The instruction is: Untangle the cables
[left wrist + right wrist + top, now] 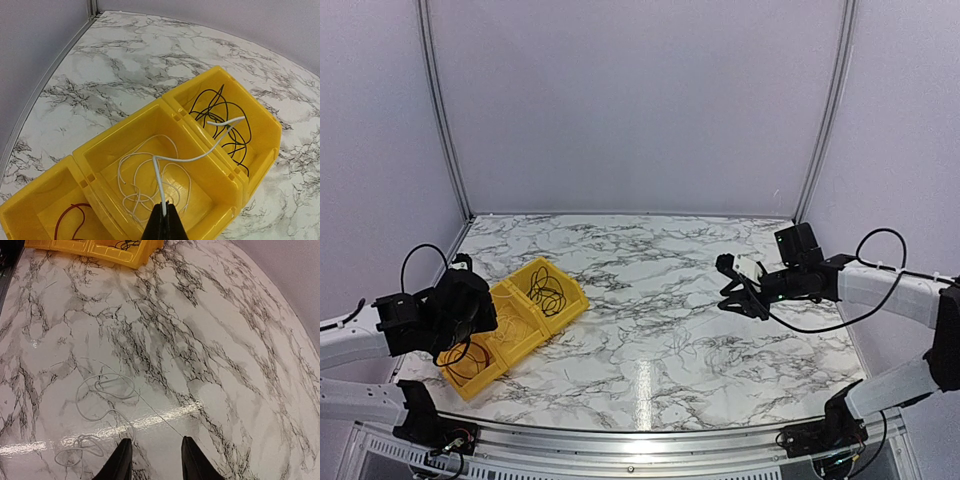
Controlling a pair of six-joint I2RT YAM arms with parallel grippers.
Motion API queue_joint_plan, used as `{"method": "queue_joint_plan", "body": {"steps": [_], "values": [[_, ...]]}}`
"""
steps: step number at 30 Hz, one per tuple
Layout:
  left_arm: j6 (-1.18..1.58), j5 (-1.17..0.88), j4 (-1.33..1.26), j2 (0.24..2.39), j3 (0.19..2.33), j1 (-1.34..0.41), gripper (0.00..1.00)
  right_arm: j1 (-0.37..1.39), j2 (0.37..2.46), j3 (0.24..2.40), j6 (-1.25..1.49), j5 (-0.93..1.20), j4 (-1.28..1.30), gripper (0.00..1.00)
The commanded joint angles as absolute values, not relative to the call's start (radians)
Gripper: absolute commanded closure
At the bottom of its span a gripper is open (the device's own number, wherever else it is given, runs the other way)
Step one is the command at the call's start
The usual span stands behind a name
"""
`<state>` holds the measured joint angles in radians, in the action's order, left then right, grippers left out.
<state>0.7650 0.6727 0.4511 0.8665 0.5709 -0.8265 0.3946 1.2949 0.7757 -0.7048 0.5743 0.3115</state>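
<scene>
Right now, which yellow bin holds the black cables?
The end bin farthest from the left claw; the middle bin holds white cables, the other end bin a red one.

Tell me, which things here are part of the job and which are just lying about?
Job: thin white wire pinched by left gripper; loose pale wires near right gripper; black wires, coiled white wires, red wire in yellow plastic bin.
Backdrop: marble-patterned tabletop; grey walls.

Open marble (660,290) right of 3 yellow bins (525,322)
</scene>
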Motion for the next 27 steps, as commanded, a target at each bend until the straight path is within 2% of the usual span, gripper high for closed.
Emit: {"method": "queue_joint_plan", "body": {"steps": [1, 16, 27], "values": [[0.802, 0.616, 0.473, 0.900, 0.543, -0.768, 1.00, 0.405, 1.312, 0.822, -0.717, 0.559, 0.334, 0.65], [0.834, 0.360, 0.507, 0.944, 0.562, -0.617, 1.00, 0.417, 1.321, 0.829, -0.733, 0.545, 0.357, 0.66], [0.775, 0.325, 0.518, 1.062, 0.637, -0.583, 1.00, 0.425, 1.310, 0.832, -0.741, 0.538, 0.369, 0.65]]}}
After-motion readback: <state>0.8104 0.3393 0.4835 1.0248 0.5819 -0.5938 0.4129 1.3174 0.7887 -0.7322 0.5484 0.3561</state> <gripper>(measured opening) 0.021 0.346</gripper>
